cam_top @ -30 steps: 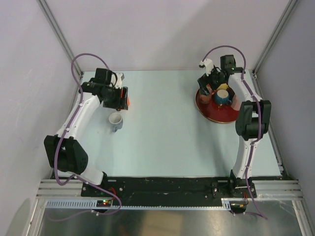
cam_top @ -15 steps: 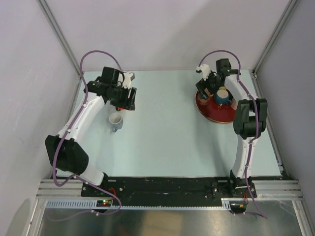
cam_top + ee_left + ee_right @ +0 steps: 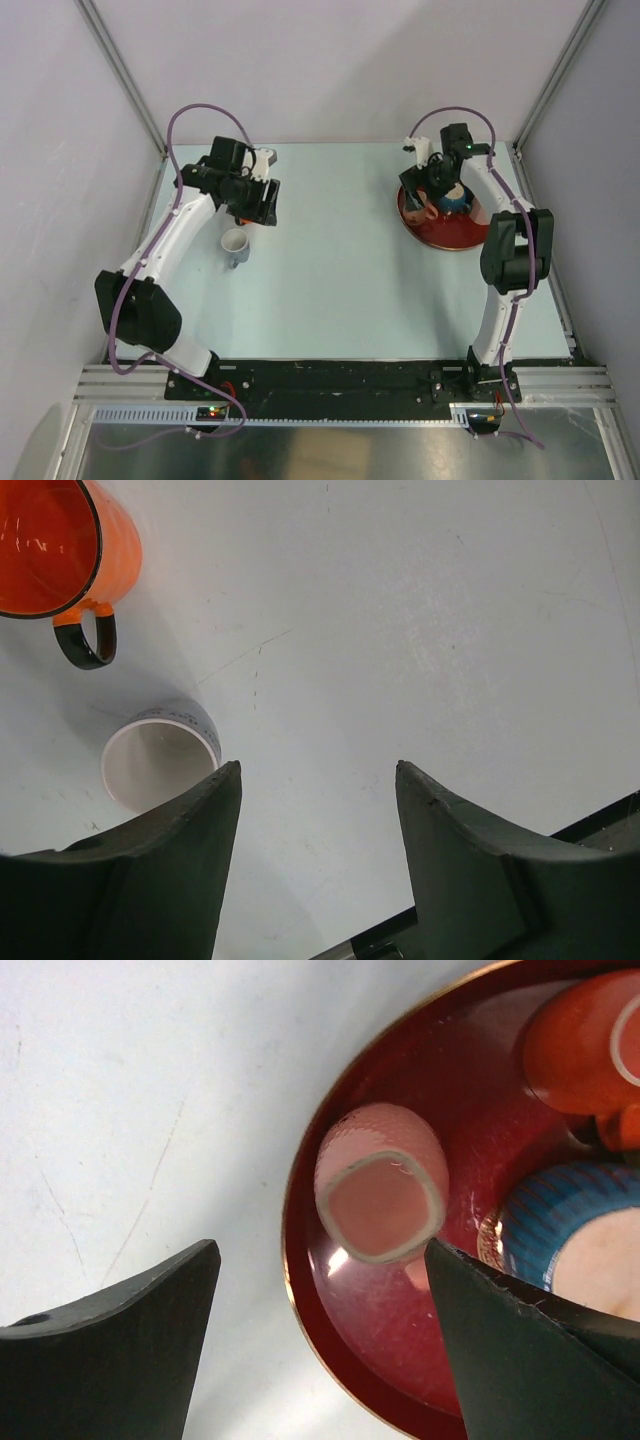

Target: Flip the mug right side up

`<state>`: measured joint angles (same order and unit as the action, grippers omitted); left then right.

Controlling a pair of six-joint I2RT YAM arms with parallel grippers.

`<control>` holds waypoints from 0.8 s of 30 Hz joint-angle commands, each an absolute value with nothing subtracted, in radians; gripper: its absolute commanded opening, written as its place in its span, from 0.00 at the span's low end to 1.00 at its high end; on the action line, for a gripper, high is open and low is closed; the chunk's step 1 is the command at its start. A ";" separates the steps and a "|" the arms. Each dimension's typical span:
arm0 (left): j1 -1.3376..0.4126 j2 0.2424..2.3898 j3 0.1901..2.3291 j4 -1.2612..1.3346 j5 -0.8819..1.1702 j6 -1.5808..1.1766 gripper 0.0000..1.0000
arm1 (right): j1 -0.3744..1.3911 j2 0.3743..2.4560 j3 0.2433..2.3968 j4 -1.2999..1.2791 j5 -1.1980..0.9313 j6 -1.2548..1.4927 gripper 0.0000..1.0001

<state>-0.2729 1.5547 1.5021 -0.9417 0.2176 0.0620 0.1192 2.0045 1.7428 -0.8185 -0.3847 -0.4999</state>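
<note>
A red plate (image 3: 452, 232) at the far right holds a pink cup (image 3: 380, 1195), an orange cup (image 3: 585, 1040) and a blue-striped mug (image 3: 570, 1230). The pink cup shows a pale ring round a flat pink face, which looks like its base turned up. My right gripper (image 3: 320, 1245) is open above the plate's left rim, the pink cup just beyond its fingertips and not touched. My left gripper (image 3: 318, 770) is open and empty above bare table. An upright white mug (image 3: 160, 760) and an upright orange mug (image 3: 45, 545) with a black handle stand to its left.
In the top view the left gripper (image 3: 258, 205) hovers just behind the white mug (image 3: 235, 246) and hides the orange mug. The right gripper (image 3: 423, 190) is at the plate's left side. Grey walls and metal posts close in the table at the back and sides.
The left gripper has risen and moved right, away from the two mugs. The right gripper has shifted over the plate's left part, near the pink cup.
</note>
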 commanded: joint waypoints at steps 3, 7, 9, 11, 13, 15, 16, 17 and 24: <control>-0.289 1.560 1.545 -0.933 0.245 0.085 0.67 | 0.048 2.058 1.841 -0.890 -0.470 -0.677 0.90; -0.292 1.554 1.547 -0.934 0.240 0.095 0.67 | 0.036 2.103 1.857 -0.896 -0.464 -0.710 0.87; -0.294 1.549 1.544 -0.933 0.238 0.100 0.67 | 0.034 2.119 1.854 -0.897 -0.461 -0.724 0.84; -0.294 1.544 1.539 -0.933 0.239 0.104 0.67 | 0.032 2.130 1.848 -0.903 -0.463 -0.746 0.78; -0.296 1.540 1.537 -0.934 0.238 0.106 0.67 | 0.031 2.138 1.840 -0.910 -0.465 -0.766 0.73; -0.297 1.539 1.536 -0.934 0.237 0.108 0.67 | 0.030 2.144 1.829 -0.917 -0.466 -0.780 0.67; -0.297 1.540 1.536 -0.933 0.235 0.108 0.67 | 0.029 2.147 1.825 -0.919 -0.466 -0.781 0.63; -0.299 1.541 1.538 -0.933 0.234 0.109 0.67 | 0.029 2.149 1.821 -0.920 -0.466 -0.780 0.59; -0.308 1.554 1.557 -0.933 0.226 0.112 0.67 | 0.028 2.142 1.767 -0.880 -0.437 -0.715 0.19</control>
<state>-0.2966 1.5635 1.5040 -0.9424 0.2180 0.0879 0.0296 2.1490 1.7973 -0.8989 -0.4492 -0.7425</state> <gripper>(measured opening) 0.667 0.276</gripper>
